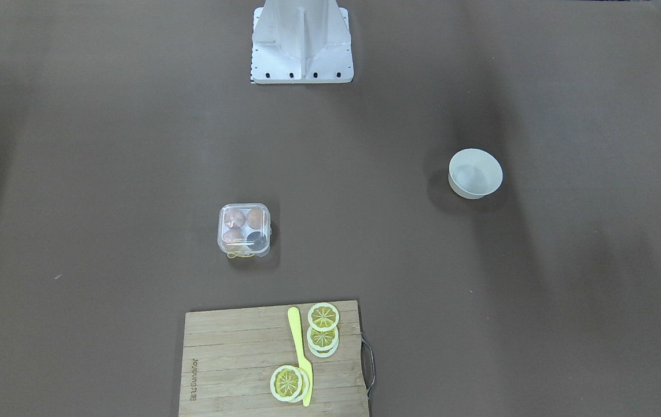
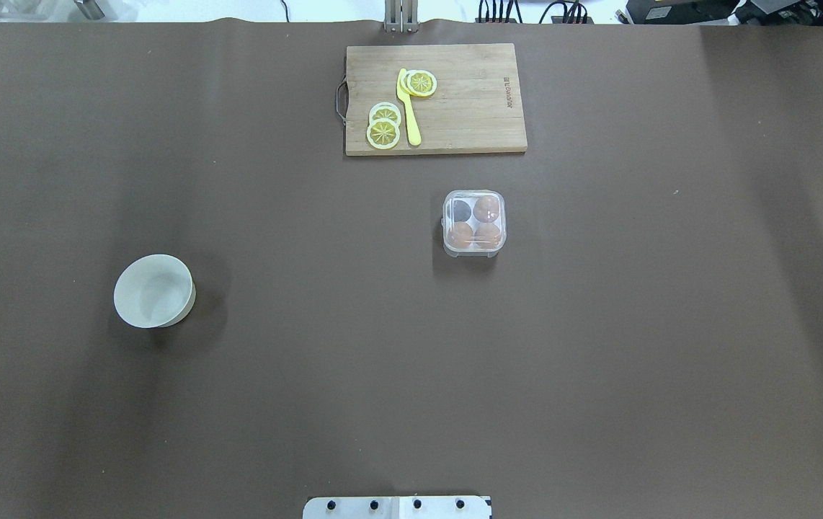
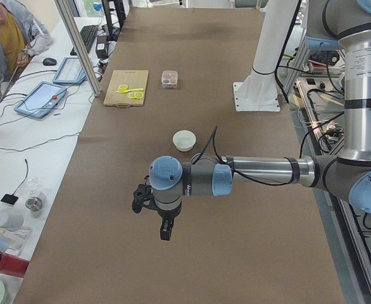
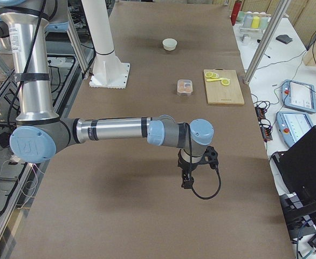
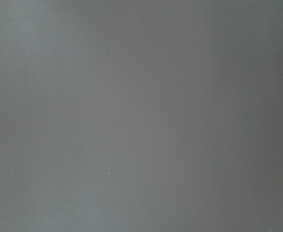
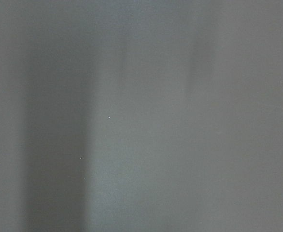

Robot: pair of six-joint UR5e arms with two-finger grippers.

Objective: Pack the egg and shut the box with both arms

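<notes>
The box [image 2: 474,223] stands on the brown table, right of centre in the overhead view, with its clear lid down. It also shows in the front view [image 1: 243,230]. Three brown eggs [image 2: 487,208] fill three cells, and the fourth cell [image 2: 461,210] looks dark and empty. Neither arm shows in the overhead or front view. In the left side view the near left arm holds its gripper [image 3: 165,229] pointing down over bare table, far from the box [image 3: 169,78]. In the right side view the right gripper [image 4: 186,181] hangs likewise. I cannot tell whether either is open or shut. Both wrist views show only table.
A round white bowl [image 2: 154,290] stands on the table's left half. A wooden cutting board [image 2: 469,101] with lemon slices [image 2: 383,133] and a yellow knife [image 2: 408,108] lies beyond the box. The white stand [image 1: 301,40] is at the robot's edge.
</notes>
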